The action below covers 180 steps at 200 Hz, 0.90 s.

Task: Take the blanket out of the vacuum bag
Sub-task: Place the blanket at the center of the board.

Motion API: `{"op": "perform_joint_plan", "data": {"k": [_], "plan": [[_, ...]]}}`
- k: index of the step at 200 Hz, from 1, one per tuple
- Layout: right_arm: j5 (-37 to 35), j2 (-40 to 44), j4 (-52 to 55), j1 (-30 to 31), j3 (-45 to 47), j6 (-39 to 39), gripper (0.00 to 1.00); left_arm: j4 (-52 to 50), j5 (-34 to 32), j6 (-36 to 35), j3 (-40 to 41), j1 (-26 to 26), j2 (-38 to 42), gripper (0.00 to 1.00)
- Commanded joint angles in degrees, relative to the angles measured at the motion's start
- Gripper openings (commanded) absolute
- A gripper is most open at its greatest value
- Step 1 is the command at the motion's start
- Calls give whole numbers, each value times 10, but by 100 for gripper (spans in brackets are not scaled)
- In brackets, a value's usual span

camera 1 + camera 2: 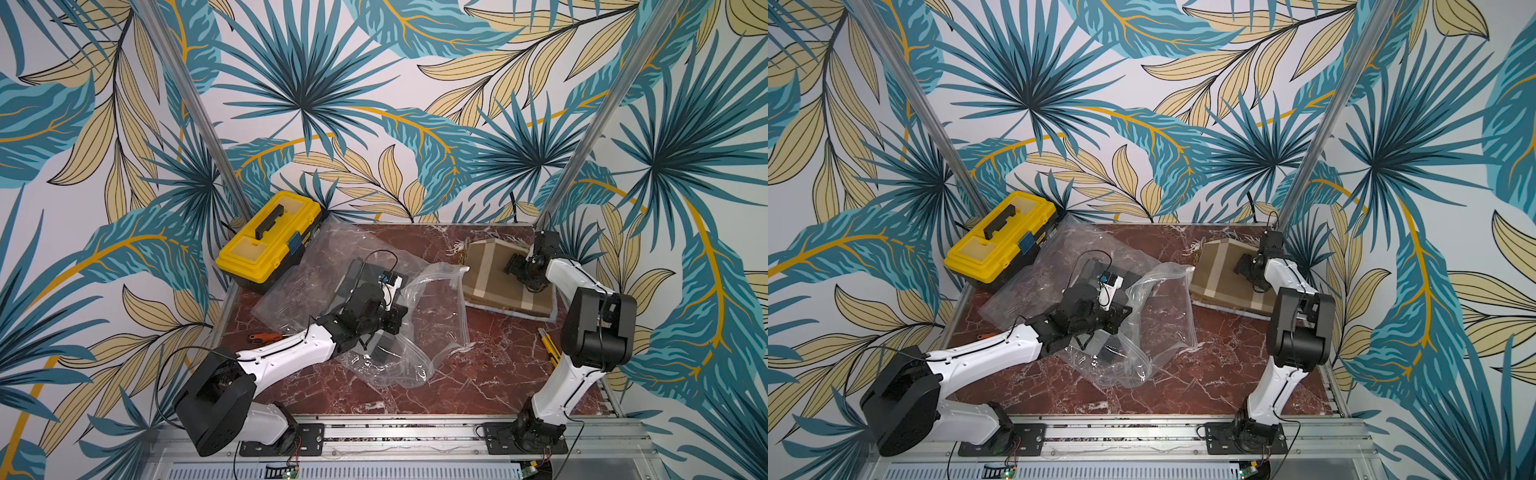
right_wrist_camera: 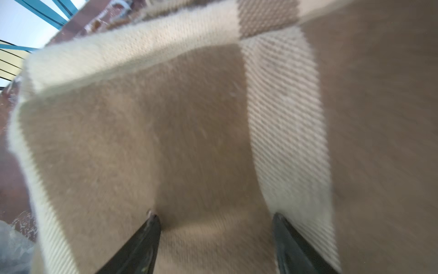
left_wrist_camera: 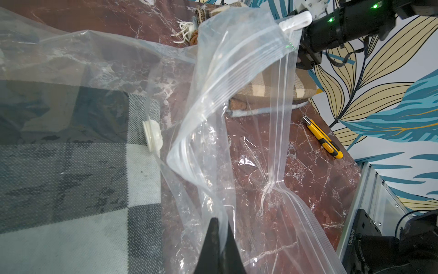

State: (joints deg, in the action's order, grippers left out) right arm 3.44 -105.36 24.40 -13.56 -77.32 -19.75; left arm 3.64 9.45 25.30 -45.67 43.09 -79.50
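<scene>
Left gripper (image 3: 221, 227) pinches vacuum bag (image 1: 436, 307) film mid-frame, likely anchoring it — right gripper (image 2: 214, 217), jaws spread, moves over the freed blanket (image 1: 490, 270) upper right.

Blanket (image 1: 488, 274) right of vacuum bag (image 1: 440, 307)

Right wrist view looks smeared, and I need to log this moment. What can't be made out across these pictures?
- Right wrist view: the blanket is blurred; whether the open right gripper touches it is unclear.
- Top views: the left gripper's fingertips are hard to make out.
- Left wrist view: grey checked fabric inside the bag runs off the frame edge.
</scene>
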Motion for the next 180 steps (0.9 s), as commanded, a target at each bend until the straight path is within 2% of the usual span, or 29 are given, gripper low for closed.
{"op": "perform_joint_plan", "data": {"k": [1, 27, 68, 129, 151, 180], "plan": [[-6, 62, -3, 14, -1, 1, 78, 10, 5, -8, 12, 2, 5, 0], [20, 40, 31, 37, -61, 3, 79, 20, 11, -7, 10, 3, -6, 0], [21, -38, 38, 77, -123, -5, 78, 16, 6, -9, 16, 2, 7, 0], [16, -181, 83, 89, -217, -25, 79, 6, -4, -7, 45, -11, 51, 0], [36, -166, 41, 89, -184, -27, 79, 5, -6, -7, 49, -12, 61, 0], [57, -100, -17, 89, -138, -16, 79, 0, -3, -9, 46, -12, 63, 0]]}}
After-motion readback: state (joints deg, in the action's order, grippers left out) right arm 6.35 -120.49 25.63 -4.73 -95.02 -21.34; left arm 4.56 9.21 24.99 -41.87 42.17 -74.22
